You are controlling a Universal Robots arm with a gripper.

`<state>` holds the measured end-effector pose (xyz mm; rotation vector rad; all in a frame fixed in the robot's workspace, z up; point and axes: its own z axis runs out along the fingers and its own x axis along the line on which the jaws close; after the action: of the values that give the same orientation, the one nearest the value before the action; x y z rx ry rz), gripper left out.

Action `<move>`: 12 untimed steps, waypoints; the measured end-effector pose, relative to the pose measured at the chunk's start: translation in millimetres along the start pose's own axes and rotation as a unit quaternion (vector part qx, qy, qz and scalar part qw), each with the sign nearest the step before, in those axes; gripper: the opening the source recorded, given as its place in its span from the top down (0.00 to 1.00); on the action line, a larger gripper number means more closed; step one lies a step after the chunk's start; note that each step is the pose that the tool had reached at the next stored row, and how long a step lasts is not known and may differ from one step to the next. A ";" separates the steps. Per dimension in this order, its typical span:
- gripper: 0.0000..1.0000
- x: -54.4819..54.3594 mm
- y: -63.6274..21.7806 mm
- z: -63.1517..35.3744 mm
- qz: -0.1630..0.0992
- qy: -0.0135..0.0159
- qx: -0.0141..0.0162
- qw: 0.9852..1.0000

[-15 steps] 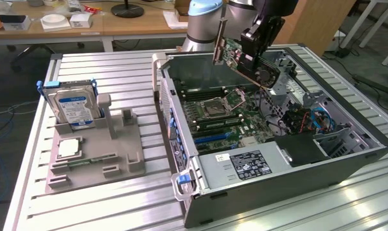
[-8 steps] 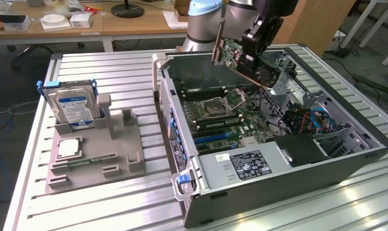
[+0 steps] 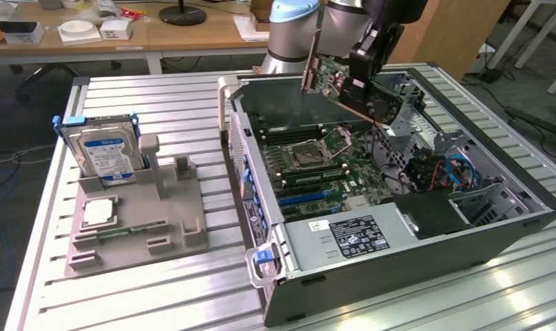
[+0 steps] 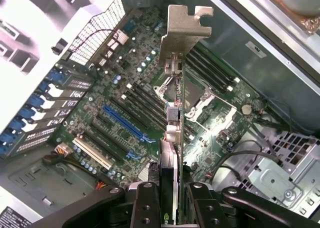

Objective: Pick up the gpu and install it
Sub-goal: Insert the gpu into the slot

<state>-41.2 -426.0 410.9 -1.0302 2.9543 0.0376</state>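
The gpu (image 3: 344,84), a thin dark card with a black cooler and a silvery end bracket, hangs tilted over the open computer case (image 3: 388,276). My gripper (image 3: 368,55) is shut on its upper edge. In the wrist view the gpu (image 4: 172,138) runs edge-on away from my gripper (image 4: 170,200), whose black fingers (image 4: 145,203) clamp it from both sides. Its metal bracket (image 4: 182,33) is at the far end. The card is held above the motherboard (image 4: 100,88), over the area between the blue slot (image 4: 125,123) and the processor socket (image 4: 192,95), touching neither.
A silver hard drive (image 3: 107,155) with a blue-white label stands in a grey fixture (image 3: 135,227) on the slatted table, at the exterior view's left. Inside the case are the power supply (image 3: 352,234), a drive cage (image 4: 272,173) and loose cables (image 3: 453,169).
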 end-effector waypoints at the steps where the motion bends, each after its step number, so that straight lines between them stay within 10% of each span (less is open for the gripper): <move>1: 0.73 0.0 0.0 0.0 -0.004 0.000 0.000 1.000; 12: 0.73 0.0 0.0 0.0 -0.061 0.001 -0.001 0.998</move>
<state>-41.3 -426.1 410.9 -1.2094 2.8872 0.0388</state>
